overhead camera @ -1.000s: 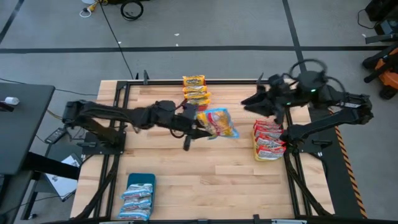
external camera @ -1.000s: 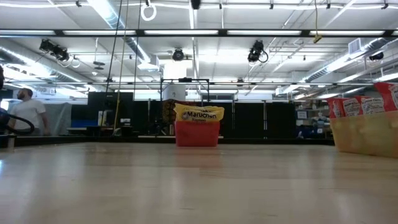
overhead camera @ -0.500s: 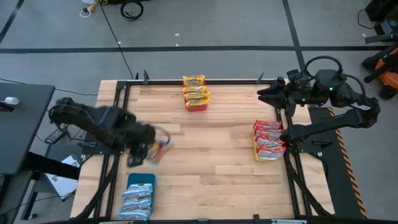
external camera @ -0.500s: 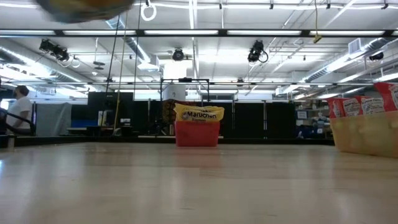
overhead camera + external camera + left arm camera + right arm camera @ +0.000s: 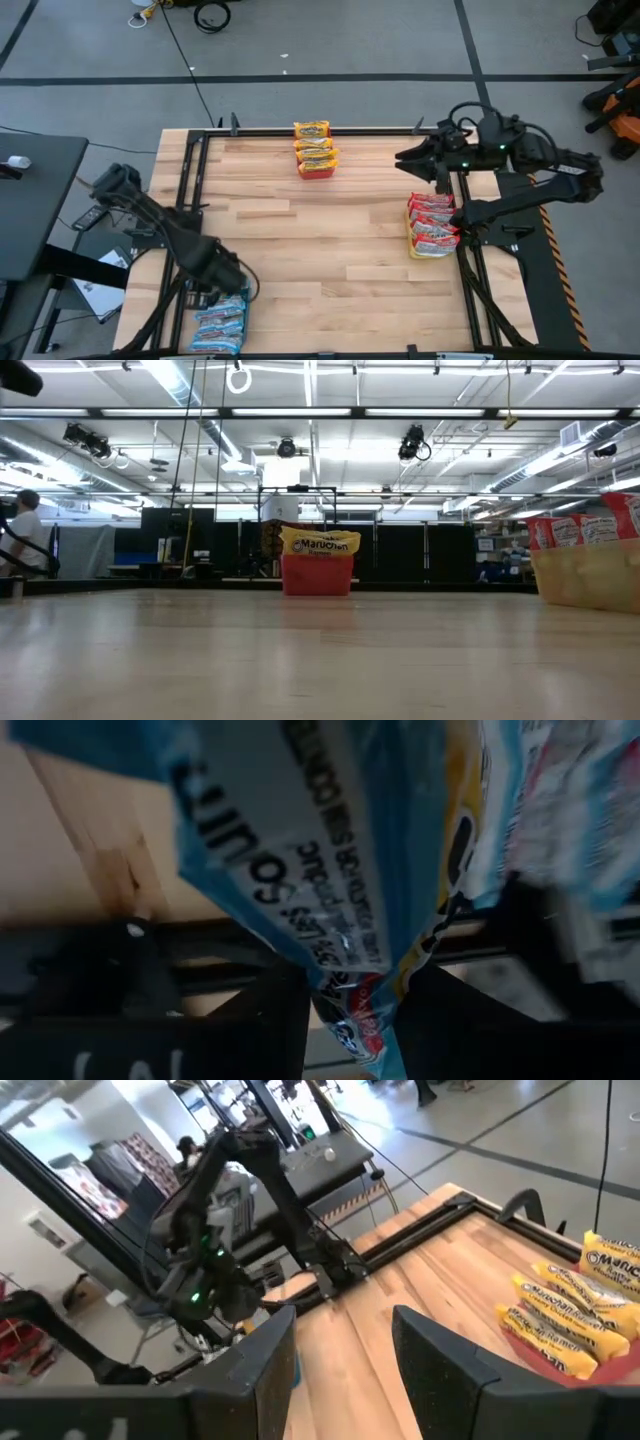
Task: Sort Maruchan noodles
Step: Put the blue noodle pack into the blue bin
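The tabletop is pale wood in long butcher-block strips, smooth with a soft satin sheen; in the low view it reflects the ceiling light faintly. Its frame is matt black metal rail. The Maruchan noodles are in thin glossy plastic film: the blue packets near left catch highlights, and the one held in the left pincer shows crinkled, shiny wrap with printed lettering. The red packets and yellow packets look equally slick. The red tray is plain, smooth plastic. The right pincer has dark, matt, smooth fingers.
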Motion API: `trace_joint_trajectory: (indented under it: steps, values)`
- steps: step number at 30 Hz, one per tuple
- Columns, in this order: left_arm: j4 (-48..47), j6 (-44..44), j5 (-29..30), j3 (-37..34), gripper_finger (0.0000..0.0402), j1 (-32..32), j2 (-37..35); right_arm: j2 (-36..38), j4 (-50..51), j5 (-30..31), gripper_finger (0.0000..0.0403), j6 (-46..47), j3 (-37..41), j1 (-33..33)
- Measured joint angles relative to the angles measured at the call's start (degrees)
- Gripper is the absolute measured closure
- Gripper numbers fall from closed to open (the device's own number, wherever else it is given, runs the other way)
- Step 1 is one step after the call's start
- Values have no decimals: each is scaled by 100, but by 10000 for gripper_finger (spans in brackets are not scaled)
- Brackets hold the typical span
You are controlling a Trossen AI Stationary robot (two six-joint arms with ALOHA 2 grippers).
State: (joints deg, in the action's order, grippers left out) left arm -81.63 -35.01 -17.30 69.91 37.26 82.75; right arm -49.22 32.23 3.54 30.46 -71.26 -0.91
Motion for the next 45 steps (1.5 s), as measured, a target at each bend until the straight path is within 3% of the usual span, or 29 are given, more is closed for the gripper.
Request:
trace_joint_trajectory:
  steps: [7, 17, 24, 29, 41, 45]
  values:
    - [-44, 856, 199, -2, 286, 476, 943, -223, -11, -9, 231, 31, 2, 0]
    - [269, 1642, -209, -2, 286, 466, 1849, -338, -13, -113, 231, 320, 2, 0]
    - [369, 1562, -364, -7, 286, 284, 2051, -334, -13, -127, 231, 405, 2, 0]
    - [-388, 1627, -669, -2, 284, 136, 1859, -334, -11, -127, 231, 409, 2, 0]
    - [-338, 1139, -905, 2, 140, 118, 1577, -334, 24, -210, 231, 597, 2, 0]
    - [-355, 1012, -779, 56, 119, -55, 1447, -334, 54, -210, 231, 553, 2, 0]
